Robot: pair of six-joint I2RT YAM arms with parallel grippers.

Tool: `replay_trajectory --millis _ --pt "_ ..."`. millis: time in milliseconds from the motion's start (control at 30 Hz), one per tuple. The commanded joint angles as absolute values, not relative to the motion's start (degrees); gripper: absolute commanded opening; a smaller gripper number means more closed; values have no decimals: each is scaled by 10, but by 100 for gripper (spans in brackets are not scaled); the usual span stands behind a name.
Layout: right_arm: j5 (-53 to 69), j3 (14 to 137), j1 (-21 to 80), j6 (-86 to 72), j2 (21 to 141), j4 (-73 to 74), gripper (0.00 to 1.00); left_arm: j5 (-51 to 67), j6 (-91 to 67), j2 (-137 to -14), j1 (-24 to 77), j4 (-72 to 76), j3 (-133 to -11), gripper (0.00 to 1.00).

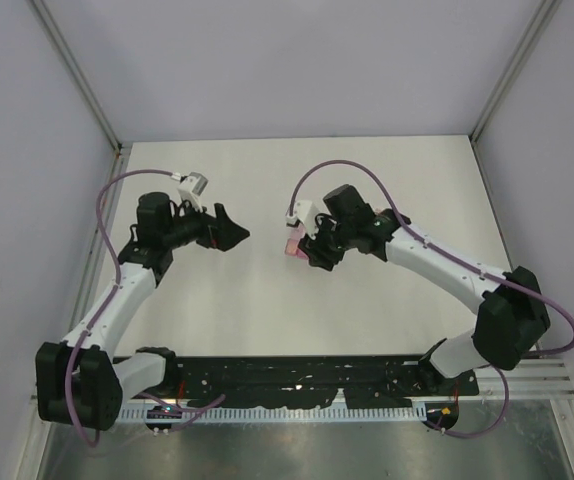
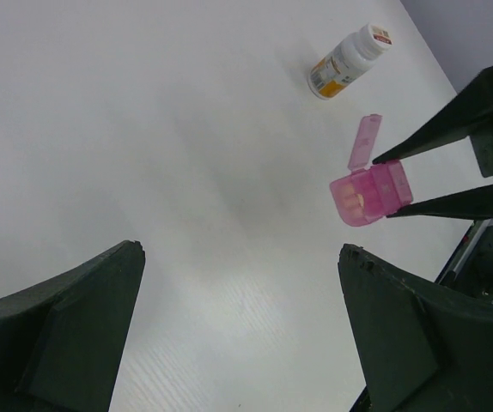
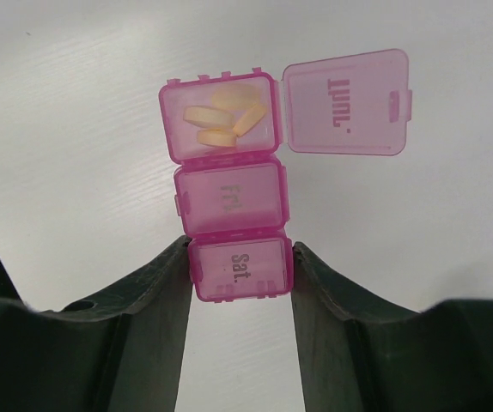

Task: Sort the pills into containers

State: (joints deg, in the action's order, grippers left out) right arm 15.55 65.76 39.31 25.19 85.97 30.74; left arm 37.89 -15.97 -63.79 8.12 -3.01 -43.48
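pink pill box (image 3: 234,199) open, perhaps four tablets (image 3: 205,114)

A robotics lab cell: bare white tabletop (image 1: 267,300), blank panel walls (image 1: 287,60), aluminium frame posts (image 1: 79,80), slotted mounting rail (image 1: 297,372).

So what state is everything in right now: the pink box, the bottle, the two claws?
Pink pill box: gripped at its Sat end.
End lid: flipped open, yellow pills inside that compartment.
Fri lid: shut.
Sat lid: shut.
White bottle: cap on, not held.
Left gripper: open, empty.
Right gripper: shut on the pink pill box.
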Motion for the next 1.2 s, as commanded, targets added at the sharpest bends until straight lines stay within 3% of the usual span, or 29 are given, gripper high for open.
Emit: replay_trajectory --millis 0,600,1167 --pt "199 686 410 294 797 349 17 403 -184 -676 84 -28 -468 99" --pt "209 709 470 302 763 378 17 446 -231 -830 184 -120 -599 99" --pt "179 715 471 289 781 373 15 536 -225 -795 208 -95 -577 99"
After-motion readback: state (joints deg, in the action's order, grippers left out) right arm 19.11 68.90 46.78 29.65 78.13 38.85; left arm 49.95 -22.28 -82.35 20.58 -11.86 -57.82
